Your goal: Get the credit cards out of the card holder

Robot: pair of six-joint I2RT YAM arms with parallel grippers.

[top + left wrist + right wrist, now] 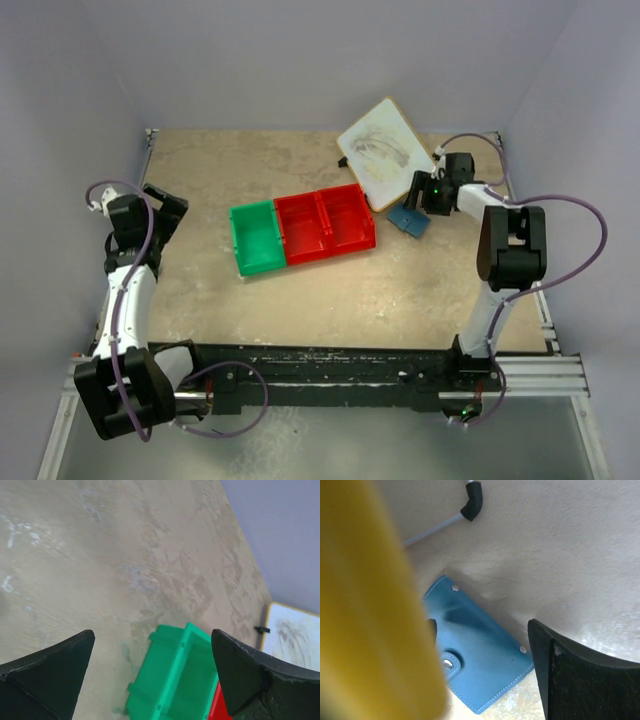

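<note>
The step in hand was the reach for the card holder point(475, 655). It lay snapped shut on the bench point(570, 555), below and between the right jaws, which stood partly open and gripped nothing. No cards showed. The left jaws gaped wide and empty. The next move called for pinning and unsnapping the holder.

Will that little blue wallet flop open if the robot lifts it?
Probably not: the wallet looks held shut by a snap tab. Its stitched edges suggest soft leather, so it may bend slightly. Lying flat on the table, it seems hard to get under.
</note>
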